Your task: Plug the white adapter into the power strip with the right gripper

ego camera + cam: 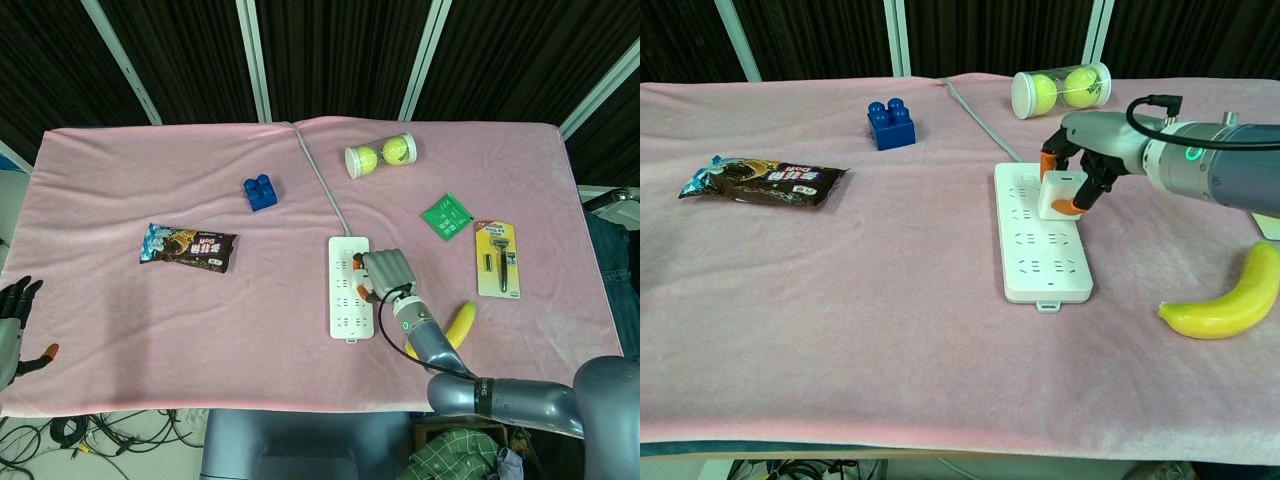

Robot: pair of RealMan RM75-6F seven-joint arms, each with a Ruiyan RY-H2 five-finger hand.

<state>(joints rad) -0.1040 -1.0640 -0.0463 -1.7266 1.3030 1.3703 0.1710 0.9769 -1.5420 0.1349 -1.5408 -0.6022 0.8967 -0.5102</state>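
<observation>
A white power strip (pixel 1040 235) (pixel 347 286) lies lengthwise in the middle of the pink cloth, its grey cable running to the far edge. My right hand (pixel 1083 160) (pixel 385 272) grips the white adapter (pixel 1057 193) between orange-tipped fingers and holds it low over the strip's right-hand sockets, near the far end. The chest view does not show whether its prongs are in a socket. In the head view the hand hides most of the adapter. My left hand (pixel 14 325) hangs off the table's left front corner, fingers spread, holding nothing.
A banana (pixel 1225 298) lies right of the strip near the front. A tube of tennis balls (pixel 1061 88) and a blue block (pixel 891 124) sit further back. A snack wrapper (pixel 762 180) lies left; a razor pack (pixel 498 258) and green packet (pixel 446 216) lie right.
</observation>
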